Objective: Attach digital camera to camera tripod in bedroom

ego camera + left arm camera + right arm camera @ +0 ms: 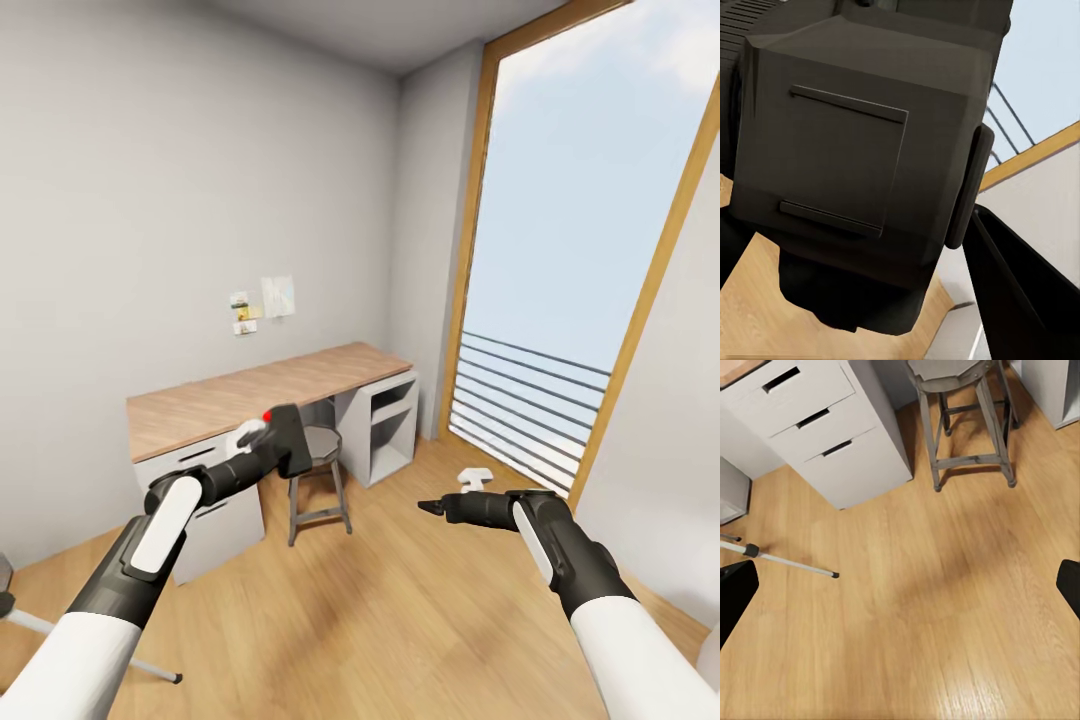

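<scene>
Head view: left end effector (272, 436) grasping digital camera (288, 440); right end effector (432, 507) released.

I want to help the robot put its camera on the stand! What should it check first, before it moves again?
1. Digital camera in the left gripper: ok, held up in front of the desk, red button showing.
2. Grip firm: cannot tell; the left wrist view shows the camera body close against one of the fingers, not how tightly.
3. Right gripper free: ok, open with nothing between its fingers.
4. Camera tripod found: not ok; one silver leg shows on the floor, the head is out of view.
5. Stool out of the way: ok, it stands at the desk.
</scene>
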`<state>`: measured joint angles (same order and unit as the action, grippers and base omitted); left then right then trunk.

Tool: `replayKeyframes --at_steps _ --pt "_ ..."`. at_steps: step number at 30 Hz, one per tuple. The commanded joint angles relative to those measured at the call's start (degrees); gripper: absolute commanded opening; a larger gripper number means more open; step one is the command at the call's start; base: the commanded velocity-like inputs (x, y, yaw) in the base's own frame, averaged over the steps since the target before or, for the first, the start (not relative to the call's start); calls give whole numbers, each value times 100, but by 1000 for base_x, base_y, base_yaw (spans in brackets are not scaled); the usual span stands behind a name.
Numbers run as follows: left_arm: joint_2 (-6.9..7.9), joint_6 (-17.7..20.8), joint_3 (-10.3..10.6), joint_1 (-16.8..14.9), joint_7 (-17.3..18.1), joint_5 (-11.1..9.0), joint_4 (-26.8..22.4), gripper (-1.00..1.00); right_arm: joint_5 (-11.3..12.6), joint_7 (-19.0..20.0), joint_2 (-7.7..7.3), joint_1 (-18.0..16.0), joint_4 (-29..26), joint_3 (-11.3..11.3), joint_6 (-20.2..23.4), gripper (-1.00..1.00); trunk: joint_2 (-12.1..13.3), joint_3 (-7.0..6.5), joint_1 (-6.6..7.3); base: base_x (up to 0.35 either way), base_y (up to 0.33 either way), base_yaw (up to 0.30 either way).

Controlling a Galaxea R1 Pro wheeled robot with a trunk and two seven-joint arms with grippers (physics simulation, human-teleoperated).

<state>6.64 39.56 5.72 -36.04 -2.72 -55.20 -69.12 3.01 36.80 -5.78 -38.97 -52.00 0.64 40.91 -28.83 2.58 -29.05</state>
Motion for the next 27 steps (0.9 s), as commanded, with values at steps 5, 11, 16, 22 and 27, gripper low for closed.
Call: replayKeyframes --at_steps 5,11,16,22,27 --pt "4 12 16 -6 -239 -44 170 -100 32 -8 -2 -5 -3 8 40 100 190 -78 107 0 0 0" --pt "-6 9 17 -8 -983 -34 241 -100 33 -13 -2 -5 -3 13 42 100 431 -186 239 0 0 0" --pt "-75 8 17 -8 -1594 -36 237 -100 30 -14 -2 -5 -1 15 44 100 592 -258 327 0 0 0" --pt "-154 8 24 -6 -1878 -20 236 -100 30 -21 -2 -5 10 11 32 100 592 -258 327 0 0 0" --pt "-170 8 29 -7 -1933 -23 258 -100 41 -26 -7 13 107 8 27 100 592 -258 327 0 0 0"
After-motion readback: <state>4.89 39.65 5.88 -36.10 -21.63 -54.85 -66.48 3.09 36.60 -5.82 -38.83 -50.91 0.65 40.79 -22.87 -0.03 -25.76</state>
